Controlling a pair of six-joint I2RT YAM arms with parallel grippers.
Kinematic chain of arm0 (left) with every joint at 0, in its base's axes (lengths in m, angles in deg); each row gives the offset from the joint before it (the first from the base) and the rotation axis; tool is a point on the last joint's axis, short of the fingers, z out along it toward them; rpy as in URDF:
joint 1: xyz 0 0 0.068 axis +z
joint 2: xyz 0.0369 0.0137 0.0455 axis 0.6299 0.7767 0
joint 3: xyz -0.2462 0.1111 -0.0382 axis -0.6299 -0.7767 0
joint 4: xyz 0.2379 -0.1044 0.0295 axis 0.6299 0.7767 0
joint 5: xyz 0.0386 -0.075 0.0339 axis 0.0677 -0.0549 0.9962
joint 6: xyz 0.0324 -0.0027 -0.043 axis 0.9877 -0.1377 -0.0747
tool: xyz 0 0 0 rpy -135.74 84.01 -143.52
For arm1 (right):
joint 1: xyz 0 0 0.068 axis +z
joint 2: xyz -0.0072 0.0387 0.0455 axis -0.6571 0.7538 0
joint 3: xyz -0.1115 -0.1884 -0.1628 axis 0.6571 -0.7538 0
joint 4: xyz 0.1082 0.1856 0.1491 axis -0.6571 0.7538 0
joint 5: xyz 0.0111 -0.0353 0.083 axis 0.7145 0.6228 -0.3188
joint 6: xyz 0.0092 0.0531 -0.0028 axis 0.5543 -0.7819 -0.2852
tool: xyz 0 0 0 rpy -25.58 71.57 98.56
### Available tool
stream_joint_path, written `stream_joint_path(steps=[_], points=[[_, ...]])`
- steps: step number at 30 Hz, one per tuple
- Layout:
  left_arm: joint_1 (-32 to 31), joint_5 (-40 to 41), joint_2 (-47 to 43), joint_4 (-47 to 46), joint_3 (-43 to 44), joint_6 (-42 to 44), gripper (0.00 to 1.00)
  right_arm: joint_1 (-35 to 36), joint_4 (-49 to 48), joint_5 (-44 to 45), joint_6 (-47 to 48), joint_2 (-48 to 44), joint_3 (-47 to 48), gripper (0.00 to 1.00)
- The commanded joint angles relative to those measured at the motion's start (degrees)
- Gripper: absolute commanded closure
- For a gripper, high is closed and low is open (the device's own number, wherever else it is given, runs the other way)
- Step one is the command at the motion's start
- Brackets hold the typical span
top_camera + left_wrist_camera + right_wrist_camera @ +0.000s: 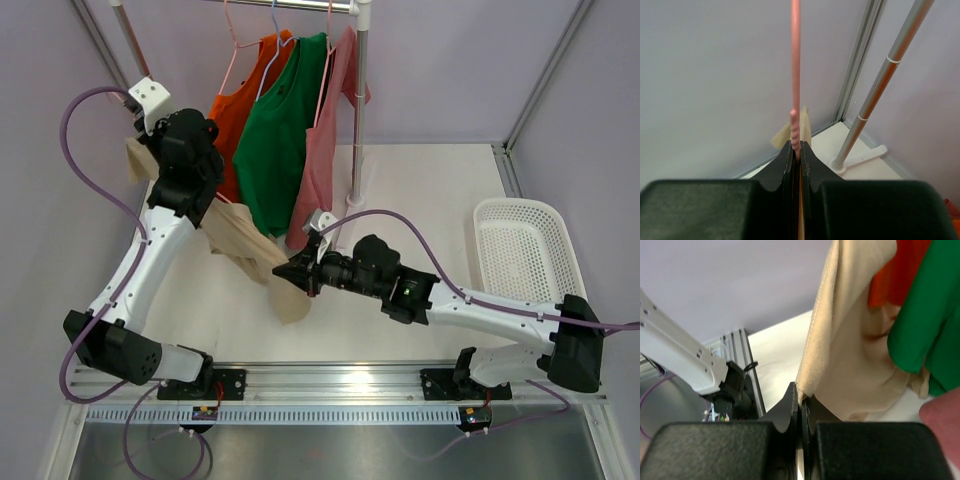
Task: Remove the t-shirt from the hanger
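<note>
Hung on rail: orange top [240, 110], green top [275, 150], pink top [322, 170] (edges overlapping). Rack upright [358, 110] beside pink top. White mesh basket [515, 203] on counter [420, 190], far right.

Left arm [148, 255] raised, left gripper [796, 152] clamped closed; right arm [490, 312] stretched leftward, right gripper [801, 396] pinched closed too.

Four garments: one beige t-shirt [242, 236], one orange shirt [245, 100], one green shirt [280, 140], one pink shirt [318, 170]; one basket [520, 260].

rack [360, 120]: rear centre | hung shirts [275, 140]: on rack | basket [515, 250]: right | t-shirt [245, 240]: front-left
</note>
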Motion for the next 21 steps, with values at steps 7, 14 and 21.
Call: stream_joint_path(steps=[7, 14, 21], points=[[2.0, -0.3, -0.8, -5.7, 5.6, 1.1, 1.0, 2.5, 0.5, 0.2, -2.7, -3.2, -4.0, 1.0], [-0.2, -14.2, -8.4, 15.0, 6.9, -11.3, 1.0, 2.5, -1.7, 0.6, -2.5, 6.8, 5.3, 1.0], [-0.2, -33.7, -24.5, 30.2, -4.5, -24.6, 1.0, 2.5, 2.1, 1.4, -0.5, 15.2, 17.5, 1.0]])
